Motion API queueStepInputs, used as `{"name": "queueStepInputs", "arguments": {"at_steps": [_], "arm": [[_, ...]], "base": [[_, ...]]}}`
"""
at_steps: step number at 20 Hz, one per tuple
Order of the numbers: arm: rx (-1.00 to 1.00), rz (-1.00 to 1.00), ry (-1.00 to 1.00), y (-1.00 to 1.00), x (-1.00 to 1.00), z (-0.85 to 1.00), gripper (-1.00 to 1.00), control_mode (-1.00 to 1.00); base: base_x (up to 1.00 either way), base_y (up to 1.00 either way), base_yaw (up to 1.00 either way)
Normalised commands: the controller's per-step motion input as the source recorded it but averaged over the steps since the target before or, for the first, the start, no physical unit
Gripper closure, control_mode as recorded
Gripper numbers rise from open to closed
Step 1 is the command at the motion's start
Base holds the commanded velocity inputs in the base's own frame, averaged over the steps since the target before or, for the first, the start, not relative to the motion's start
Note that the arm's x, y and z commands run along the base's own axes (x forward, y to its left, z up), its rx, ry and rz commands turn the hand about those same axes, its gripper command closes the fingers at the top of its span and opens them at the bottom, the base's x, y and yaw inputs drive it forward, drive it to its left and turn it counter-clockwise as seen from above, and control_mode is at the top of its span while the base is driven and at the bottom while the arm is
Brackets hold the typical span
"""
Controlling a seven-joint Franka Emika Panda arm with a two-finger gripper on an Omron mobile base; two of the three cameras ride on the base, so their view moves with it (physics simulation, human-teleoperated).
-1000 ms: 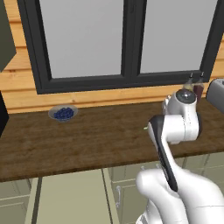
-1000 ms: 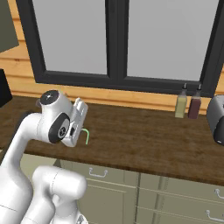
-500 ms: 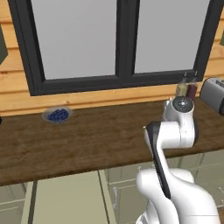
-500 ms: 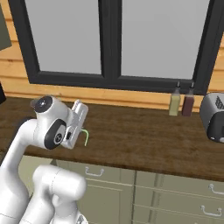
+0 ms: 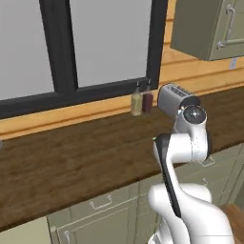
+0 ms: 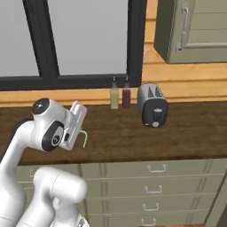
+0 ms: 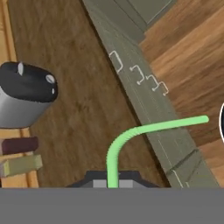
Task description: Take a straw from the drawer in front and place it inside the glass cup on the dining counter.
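Left base view: the whole picture has slid sideways against the earlier frames. The blue bowl near the wall is gone from sight, and the toaster (image 5: 177,98) and the two bottles (image 5: 142,101) now sit mid-frame on the wood worktop (image 5: 71,162) under the window (image 5: 76,45). That is the base turning or driving, not the things moving. The arm's pose looks much the same, elbow folded in front of the cabinets. A sliver of green shows just left of the forearm, likely the straw (image 5: 155,139).

Right base view: same sideways shift; toaster and bottles have slid toward mid-frame and an upper cabinet (image 6: 195,29) has come into frame. The gripper (image 6: 76,134) is held above the worktop's front edge with the bent green straw hanging from it, as in the earlier frames. Drawer fronts (image 6: 153,179) below look shut.

Hand view: fingers are closed on the straw, which rises between the tips, curves and runs out over the cabinet fronts and the floor. Toaster and bottles lie to one side.

Judgement: the pick from the drawer is done and the carry is under way. The base seems to be swinging away from this worktop to find the dining counter and the glass cup. The grip must hold through the turn.
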Motion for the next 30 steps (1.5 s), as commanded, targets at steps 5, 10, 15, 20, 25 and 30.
{"name": "queueStepInputs", "arguments": {"at_steps": [5,10,15,20,25,30], "arm": [[0.00,0.00,0.00,0.00,0.00,0.00,1.00,1.00],[0.00,0.00,0.00,0.00,0.00,0.00,1.00,1.00],[0.00,0.00,0.00,0.00,0.00,0.00,1.00,1.00],[0.00,0.00,0.00,0.00,0.00,0.00,1.00,1.00],[0.00,0.00,0.00,0.00,0.00,0.00,1.00,1.00],[0.00,0.00,0.00,0.00,0.00,0.00,1.00,1.00]], "base": [[0.31,-0.71,-0.69],[0.27,-0.55,-0.75],[0.05,-0.49,-0.78],[0.06,-0.41,-0.81],[0.14,-0.43,-0.79],[0.32,-0.63,-0.69]]}}
